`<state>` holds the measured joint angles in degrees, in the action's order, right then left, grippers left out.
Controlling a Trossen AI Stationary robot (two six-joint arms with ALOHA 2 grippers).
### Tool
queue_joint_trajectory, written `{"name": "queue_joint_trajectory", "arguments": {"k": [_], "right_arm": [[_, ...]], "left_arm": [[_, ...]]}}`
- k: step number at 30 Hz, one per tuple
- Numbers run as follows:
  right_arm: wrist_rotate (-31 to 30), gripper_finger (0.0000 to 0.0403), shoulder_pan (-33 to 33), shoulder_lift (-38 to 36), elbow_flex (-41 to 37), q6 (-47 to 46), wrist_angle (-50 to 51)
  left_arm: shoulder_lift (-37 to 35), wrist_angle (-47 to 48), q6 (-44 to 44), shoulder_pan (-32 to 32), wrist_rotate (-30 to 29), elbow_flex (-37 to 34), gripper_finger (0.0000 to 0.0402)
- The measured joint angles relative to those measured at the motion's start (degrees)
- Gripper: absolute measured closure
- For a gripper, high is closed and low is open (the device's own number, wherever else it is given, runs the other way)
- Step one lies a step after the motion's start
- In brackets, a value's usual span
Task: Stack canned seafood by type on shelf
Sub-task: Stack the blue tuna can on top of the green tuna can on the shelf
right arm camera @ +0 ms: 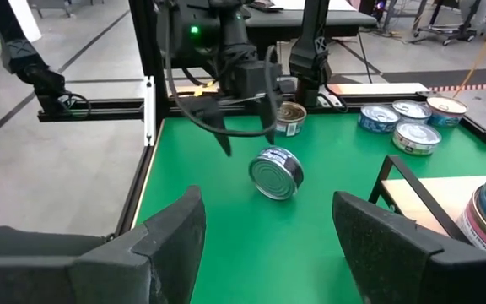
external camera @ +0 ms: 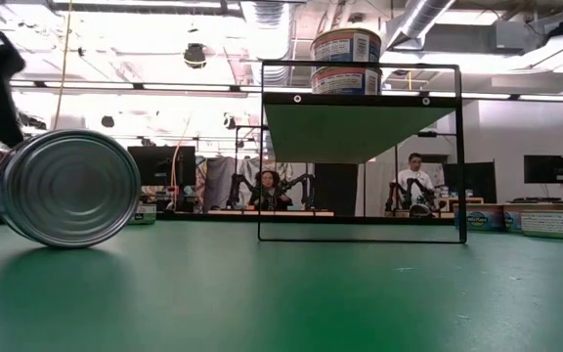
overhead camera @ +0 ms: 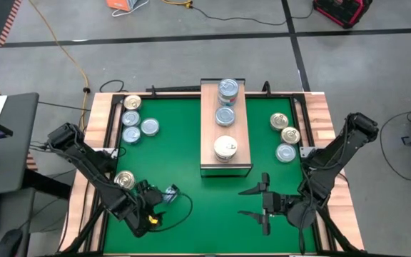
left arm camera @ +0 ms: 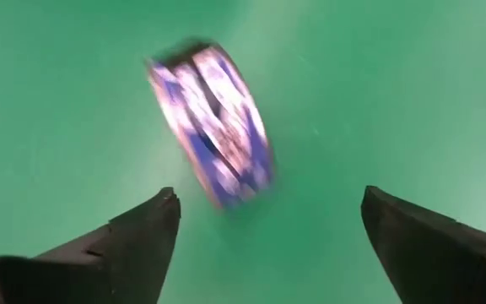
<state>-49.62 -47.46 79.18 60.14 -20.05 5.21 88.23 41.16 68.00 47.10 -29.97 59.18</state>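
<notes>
Tipped can: shiny ridged metal end; mat: matt green; shelf: pale smooth wood

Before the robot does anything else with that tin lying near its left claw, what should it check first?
1. Loose tin lying flat: not ok, it is tipped on its edge on the green mat.
2. Left gripper empty: ok, fingers apart above the tin.
3. Right gripper out of the way: ok, open, waiting over the mat.
4. Room on the shelf: ok, bare wood between tins.
5. Tin at rest: cannot tell.
</notes>
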Motion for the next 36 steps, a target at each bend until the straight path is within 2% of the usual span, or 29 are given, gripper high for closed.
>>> {"name": "queue_joint_trajectory", "arguments": {"k": [4,19,23,31,36], "right_arm": [[0.0,0.0117,0.0,0.0,0.0,0.0,-0.1],[0.0,0.0117,0.0,0.0,0.0,0.2,-0.1],[0.0,0.0117,0.0,0.0,0.0,0.1,-0.1],[0.1,0.0117,0.0,0.0,0.0,0.0,-0.1],[0.9,0.0117,0.8,3.0,0.0,3.2,-1.5]], "left_arm": [[0.0,0.7,0.2,-1.7,-3.1,0.0,0.0037],[0.0,-5.9,-5.6,-6.4,-3.5,-5.2,0.0051],[0.0,-5.7,-8.4,-6.4,-4.6,-5.2,0.01],[0.0,-6.4,-15.8,-6.7,-6.5,-6.2,0.0261],[-0.1,-6.8,-21.6,-6.6,-7.7,-7.1,0.0262]]}}
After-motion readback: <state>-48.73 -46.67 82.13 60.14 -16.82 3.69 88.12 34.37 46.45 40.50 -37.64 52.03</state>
